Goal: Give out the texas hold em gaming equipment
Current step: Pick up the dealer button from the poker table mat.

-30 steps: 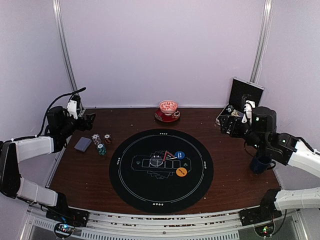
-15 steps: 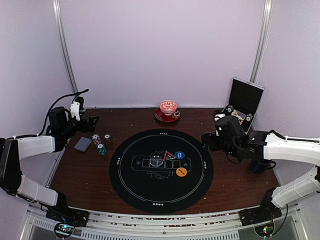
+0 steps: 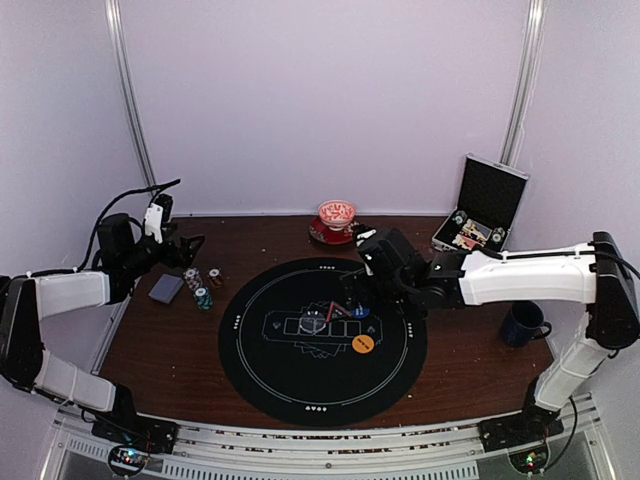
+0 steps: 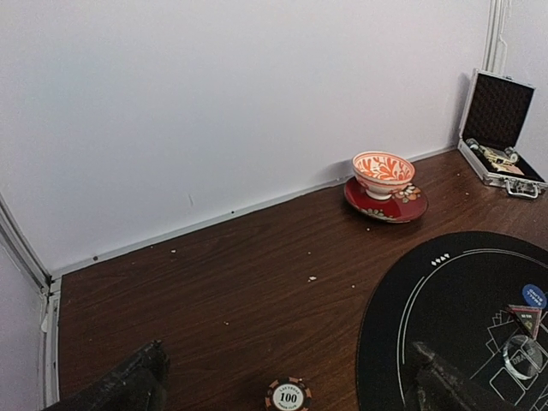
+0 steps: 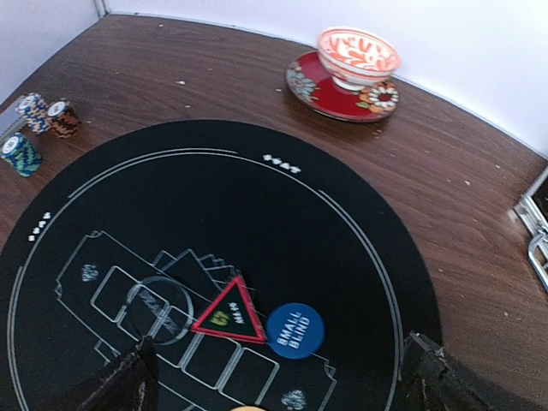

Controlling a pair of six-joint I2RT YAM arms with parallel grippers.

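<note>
The overhead view alone took in the whole layout. The grey-blue deck of cards (image 3: 166, 289) lay on the wooden surface (image 3: 470, 370), left of the round black mat (image 3: 270, 390). The white chips (image 3: 192, 278), red chips (image 3: 215, 277) and teal chips (image 3: 203, 297) stood in small stacks just beside it. Neither wrist view showed the whole deck, and the dark mug (image 3: 522, 324) at the right was seen only from above.

The right wrist view showed what the arm half hid from above. The blue disc (image 5: 294, 330) read SMALL BLIND and sat just beside a corner of the red-edged triangle marker (image 5: 229, 314), with the clear disc (image 5: 158, 310) further left. The right hand (image 5: 278, 349) hung over the mat with its fingers spread wide and nothing between them, and the blue disc lay on the mat below that gap. The orange disc (image 3: 363, 344) was plain from above but only a sliver at the bottom edge of the wrist view.

The left wrist view alone gave the number 100 on the top red chip, which sat low in the frame between that hand's two fingers. The left hand (image 3: 192, 243) was also wide open and empty. It hung above the surface's far left, with the chip stacks just in front of it and the deck near.
</note>
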